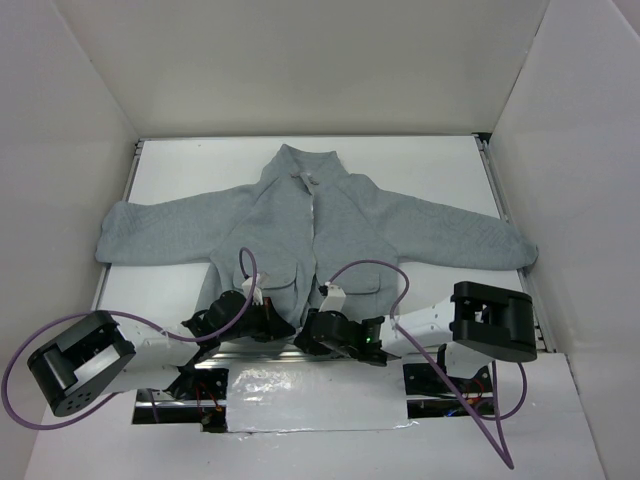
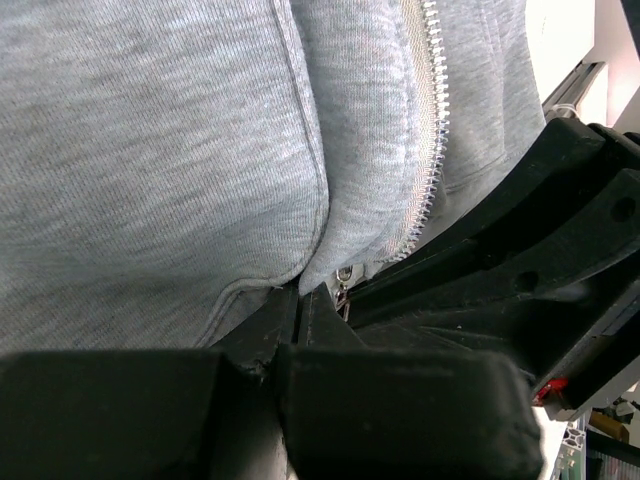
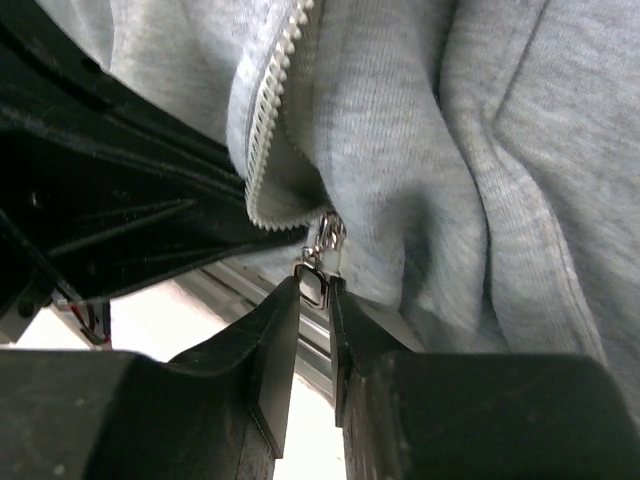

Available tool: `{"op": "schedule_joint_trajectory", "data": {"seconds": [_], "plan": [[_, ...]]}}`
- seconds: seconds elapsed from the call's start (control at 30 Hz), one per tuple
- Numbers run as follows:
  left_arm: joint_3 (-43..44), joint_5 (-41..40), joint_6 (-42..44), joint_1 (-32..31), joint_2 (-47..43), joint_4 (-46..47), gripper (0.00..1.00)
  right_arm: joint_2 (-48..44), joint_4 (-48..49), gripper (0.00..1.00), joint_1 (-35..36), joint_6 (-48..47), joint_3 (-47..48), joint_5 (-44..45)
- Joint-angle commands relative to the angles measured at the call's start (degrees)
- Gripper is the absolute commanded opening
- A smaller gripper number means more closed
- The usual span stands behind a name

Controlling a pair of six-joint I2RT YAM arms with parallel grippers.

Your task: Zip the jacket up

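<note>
Grey jacket [image 1: 290,225] on white table [image 1: 420,165]

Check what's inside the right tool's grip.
The right tool is closing on the metal zipper pull, which hangs from the jacket hem. How far the tab reaches down between the fingers is covered by them.

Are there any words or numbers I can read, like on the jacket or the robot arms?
None can be read.
The jacket, the metal zipper pull, the left arm and the right arm show no word, number or logo.
A pale patch inside the collar might be a label, but it is too small to read.
</note>
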Motion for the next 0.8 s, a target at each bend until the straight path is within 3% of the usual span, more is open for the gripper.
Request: {"op": "schedule_joint_trajectory", "data": {"seconds": [0.0,0.2,0.47,0.6,0.77], "plan": [[0.5,0.9,2.3,-0.7,-0.2,-3.5,0.01,2.1,-5.3,0.25,0.4,2.3,2.4,3.5],[0.5,0.9,2.3,-0.8,-0.5,-3.6,0.01,2.0,-5.6,0.01,0.4,2.7,2.6,3.8],[0.2,0.7,2.4,-0.8,-1.1,-3.5,0.01,-3.1,-12.0,0.00,0.4,5.5,3.9,2.0],[-0.1,0.7,2.7,-0.8,-1.6,-2.5,0.00,-3.8,-17.6,0.00,0.2,6.7,8.9,-1.2],[-1.2,1.3,3.0,-1.0,-2.8,-0.1,0.00,-4.8,-15.7,0.00,-2.4,10.8,7.9,-10.3]]}}
